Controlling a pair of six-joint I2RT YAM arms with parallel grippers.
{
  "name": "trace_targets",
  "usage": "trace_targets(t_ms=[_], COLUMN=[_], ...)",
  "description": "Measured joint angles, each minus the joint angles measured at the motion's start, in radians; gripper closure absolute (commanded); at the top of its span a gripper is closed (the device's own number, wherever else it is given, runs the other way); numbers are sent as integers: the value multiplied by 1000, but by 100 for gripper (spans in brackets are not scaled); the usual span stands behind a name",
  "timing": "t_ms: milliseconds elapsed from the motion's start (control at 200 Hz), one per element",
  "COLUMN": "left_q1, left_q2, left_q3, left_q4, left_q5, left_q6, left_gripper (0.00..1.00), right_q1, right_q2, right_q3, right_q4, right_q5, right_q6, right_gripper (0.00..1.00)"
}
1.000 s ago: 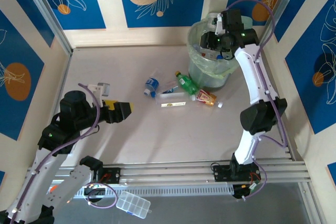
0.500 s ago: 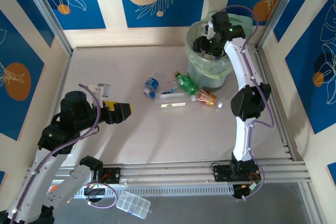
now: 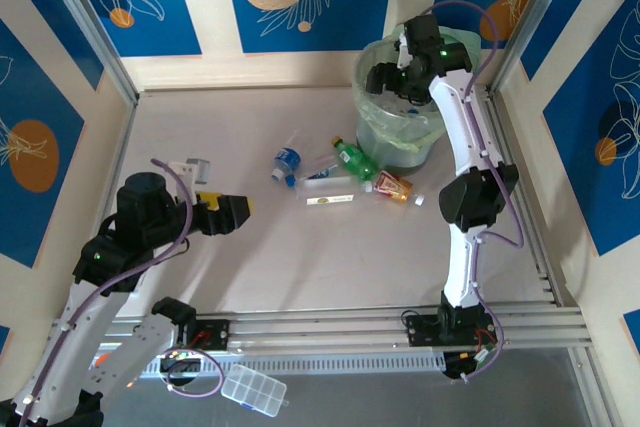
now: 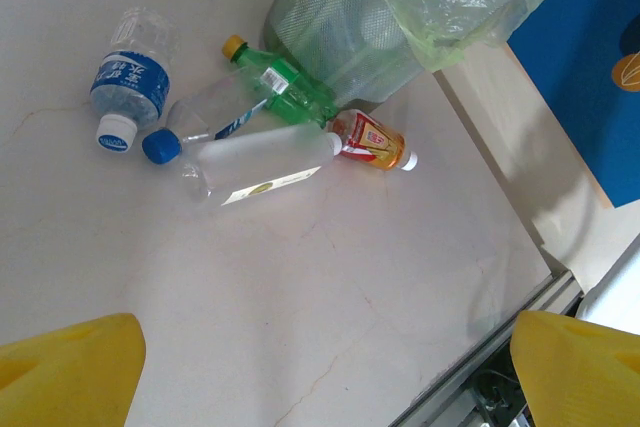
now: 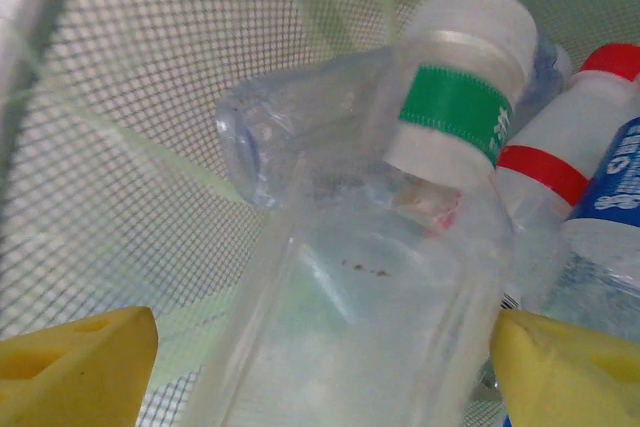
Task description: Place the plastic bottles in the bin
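Clear plastic bottle (image 5: 370,307) lies lengthwise between the right gripper (image 5: 325,367) fingers, which are spread wide and not pinching it, inside the pale-green mesh bin (image 5: 150,97); five loose bottles (image 4: 260,137) lie beside the bin, mostly crosswise ahead of the left gripper (image 4: 325,372), wide and empty, probably nearer; blue, red-yellow and green labels unreadable.

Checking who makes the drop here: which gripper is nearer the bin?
Right. The right gripper hangs over the bin, at its mouth. The left gripper is far off toward the near left, with loose bottles lying between it and the bin.
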Motion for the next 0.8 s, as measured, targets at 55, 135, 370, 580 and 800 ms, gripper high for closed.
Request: trace_targets(t_ms=[55, 135, 370, 580, 800], left_q1=[0, 0, 0, 0, -1], left_q2=[0, -1, -2, 0, 95], left_q3=[0, 0, 0, 0, -1], left_q4=[0, 0, -4, -4, -2], left_q5=[-3, -7, -8, -19, -54], left_q6=[0, 0, 0, 0, 19], left_gripper=[6, 5, 5, 5, 7], right_q1=[2, 5, 24, 98, 318], right_q2=[-20, -60, -197, -359, -593], right_q3=[6, 12, 11, -137, -523], right_q4=[-2, -2, 0, 64, 210], right_q5=[16, 34, 63, 62, 65], right_q6=[0, 0, 0, -9, -47], right_gripper=[13, 13, 15, 27, 35])
